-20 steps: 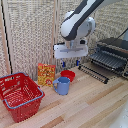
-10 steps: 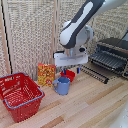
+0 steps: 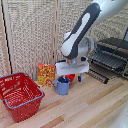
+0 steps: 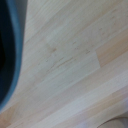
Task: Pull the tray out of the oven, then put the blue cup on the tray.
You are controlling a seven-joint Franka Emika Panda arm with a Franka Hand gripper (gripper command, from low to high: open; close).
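Wooden bench [image 3: 95, 107] held oven [image 3: 114, 54] with tray [image 3: 106, 60] out; end effector [image 3: 65, 78], gripping nothing, over blue cup [image 3: 62, 85] at 9 o'clock, unplaced.

Pale wood table [image 3: 95, 107] (matt, smooth); metal tray [image 3: 107, 60].

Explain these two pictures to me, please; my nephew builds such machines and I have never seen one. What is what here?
The big white and grey shape is a robot arm; its gripper reaches down over a blue cup. It grips nothing. One picture comes from a camera standing off the arm. The blurred one comes from a camera on the wrist and shows mostly the wooden table. On the table also stand a red basket, an orange box and a black oven with its tray showing.
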